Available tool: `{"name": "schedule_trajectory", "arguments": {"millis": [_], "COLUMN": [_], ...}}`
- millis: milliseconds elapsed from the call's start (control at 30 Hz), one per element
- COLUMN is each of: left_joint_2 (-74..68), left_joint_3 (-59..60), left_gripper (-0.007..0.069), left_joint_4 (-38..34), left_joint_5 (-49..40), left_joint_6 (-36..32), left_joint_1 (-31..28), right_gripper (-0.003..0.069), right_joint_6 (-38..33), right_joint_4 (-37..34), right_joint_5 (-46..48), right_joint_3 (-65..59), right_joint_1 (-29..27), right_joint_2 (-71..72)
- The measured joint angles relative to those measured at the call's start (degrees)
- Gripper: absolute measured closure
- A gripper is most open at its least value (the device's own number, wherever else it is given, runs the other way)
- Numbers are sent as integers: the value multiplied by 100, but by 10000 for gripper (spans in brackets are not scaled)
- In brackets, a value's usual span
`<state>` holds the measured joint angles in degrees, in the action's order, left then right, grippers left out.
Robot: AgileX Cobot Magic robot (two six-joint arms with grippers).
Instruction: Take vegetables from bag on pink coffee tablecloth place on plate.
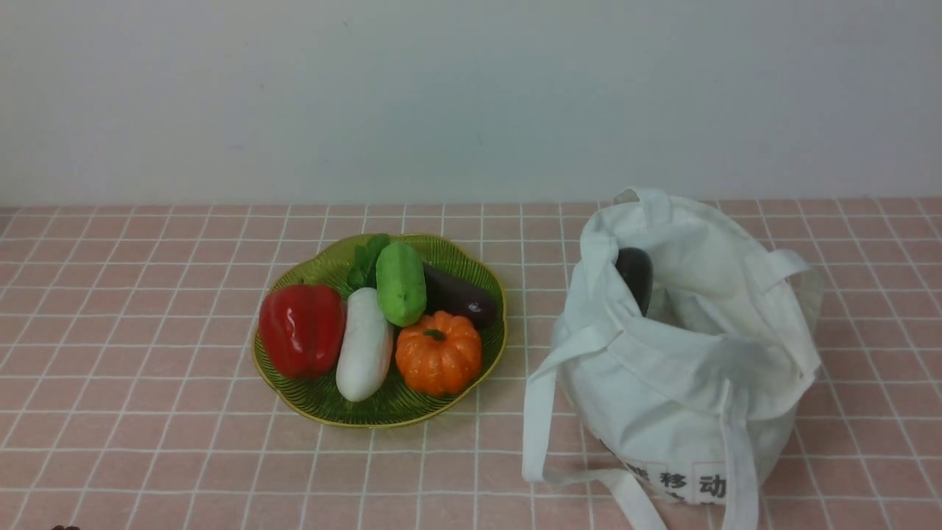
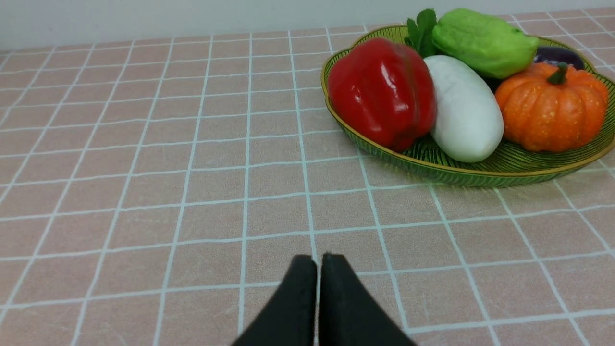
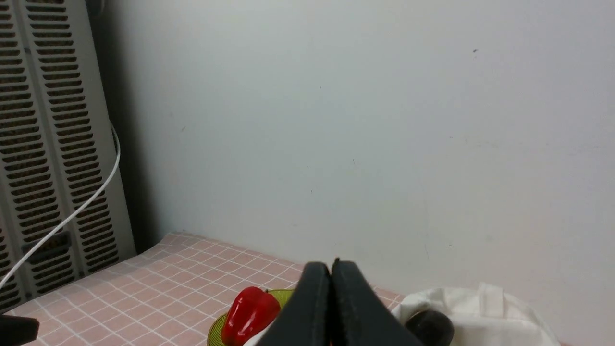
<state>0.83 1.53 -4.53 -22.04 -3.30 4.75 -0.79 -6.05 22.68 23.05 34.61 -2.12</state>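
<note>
One eggplant (image 1: pixel 636 278) half-hidden inside bag (image 1: pixel 684 368)

I am seeing the light green bumpy gourd (image 1: pixel 401 283) lying on the ribbed green plate (image 1: pixel 324 401), leaning over one dark eggplant (image 1: pixel 460 296). A second blackish-purple eggplant (image 1: pixel 635 276) is poking up from the open mouth of the white bag (image 1: pixel 684 368), which is sitting right of the plate, straps drooping onto the pink grid tablecloth (image 1: pixel 147 442).

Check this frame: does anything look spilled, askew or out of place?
Nothing is spilled. One dark eggplant pokes from the mouth of the white tote bag, whose strap trails onto the pink tablecloth.
</note>
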Motion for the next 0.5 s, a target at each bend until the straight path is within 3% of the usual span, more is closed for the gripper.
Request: {"name": "schedule_trajectory", "arguments": {"millis": [133,300,500], "left_joint_2": [0,0,0], "left_joint_3": [0,0,0], "left_gripper": [630,630,630], "left_joint_4": [0,0,0], "left_joint_5": [0,0,0], "left_joint_6": [0,0,0], "left_joint_1": [0,0,0], "right_gripper": [673,673,673], "right_joint_6": [-25,-90,-195], "right_joint_4": [-17,-78,204], "right_joint_5": [-68,-74,-80], "right_joint_3": [-259,-662,-1411], "right_joint_1": [-210,-1659,-2869], "right_joint_2": [0,0,11]}}
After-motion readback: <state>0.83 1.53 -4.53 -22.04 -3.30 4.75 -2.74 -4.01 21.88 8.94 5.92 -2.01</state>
